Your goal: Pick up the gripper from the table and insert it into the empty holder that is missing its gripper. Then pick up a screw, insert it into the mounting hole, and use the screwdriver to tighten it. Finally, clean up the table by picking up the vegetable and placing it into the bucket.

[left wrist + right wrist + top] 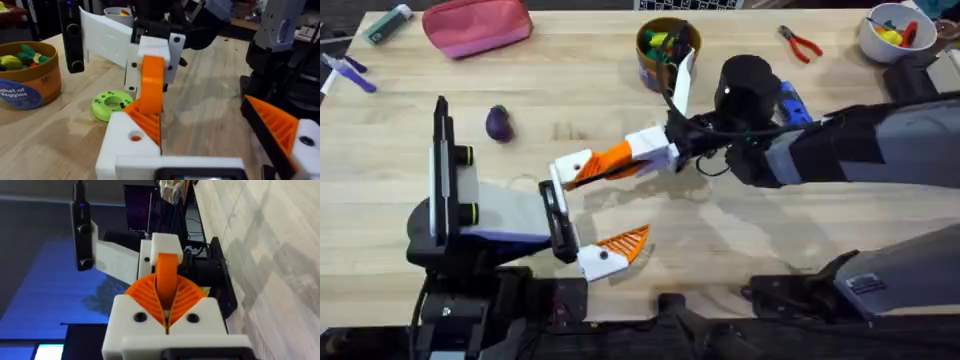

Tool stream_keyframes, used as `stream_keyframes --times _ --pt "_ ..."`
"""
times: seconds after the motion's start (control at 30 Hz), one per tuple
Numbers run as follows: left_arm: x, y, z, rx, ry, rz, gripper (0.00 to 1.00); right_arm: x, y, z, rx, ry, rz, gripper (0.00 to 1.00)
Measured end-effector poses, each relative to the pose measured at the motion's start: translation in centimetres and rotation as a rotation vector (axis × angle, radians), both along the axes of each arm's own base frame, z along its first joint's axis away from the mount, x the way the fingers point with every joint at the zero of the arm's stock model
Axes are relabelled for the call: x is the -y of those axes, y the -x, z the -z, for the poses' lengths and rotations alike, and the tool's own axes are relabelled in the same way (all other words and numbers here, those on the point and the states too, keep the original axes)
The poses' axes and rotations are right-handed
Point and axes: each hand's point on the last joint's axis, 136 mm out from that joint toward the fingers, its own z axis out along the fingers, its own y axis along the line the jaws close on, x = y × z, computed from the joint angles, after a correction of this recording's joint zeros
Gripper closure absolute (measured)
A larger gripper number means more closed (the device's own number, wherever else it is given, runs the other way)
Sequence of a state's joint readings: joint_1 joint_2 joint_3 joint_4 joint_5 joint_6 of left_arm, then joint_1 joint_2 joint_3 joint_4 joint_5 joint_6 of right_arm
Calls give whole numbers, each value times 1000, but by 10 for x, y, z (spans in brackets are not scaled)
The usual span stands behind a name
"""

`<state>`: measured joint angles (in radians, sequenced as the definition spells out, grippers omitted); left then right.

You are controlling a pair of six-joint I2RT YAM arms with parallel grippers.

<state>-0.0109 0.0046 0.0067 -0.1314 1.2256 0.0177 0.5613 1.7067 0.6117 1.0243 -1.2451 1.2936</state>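
Overhead, a pale wooden table (740,250): the right gripper (620,160), reaching left across the middle, is clamped on the gripper (603,165), pressing it at the holder (572,166) on the left arm's tip. In the left wrist view the left gripper (215,135) stands wide apart, empty. From the right wrist, both pads (145,296) pinch the finger's flanks. It looks light, flexible and ribbed; hold it by the flat sides.
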Motion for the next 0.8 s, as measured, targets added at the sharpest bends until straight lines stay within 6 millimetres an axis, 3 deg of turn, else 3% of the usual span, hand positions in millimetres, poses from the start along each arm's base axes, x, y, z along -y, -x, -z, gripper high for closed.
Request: stream_keyframes --times 0.8 --pt "-1 -2 0 -2 0 -11 15 -2 -2 1 -3 6 14 992"
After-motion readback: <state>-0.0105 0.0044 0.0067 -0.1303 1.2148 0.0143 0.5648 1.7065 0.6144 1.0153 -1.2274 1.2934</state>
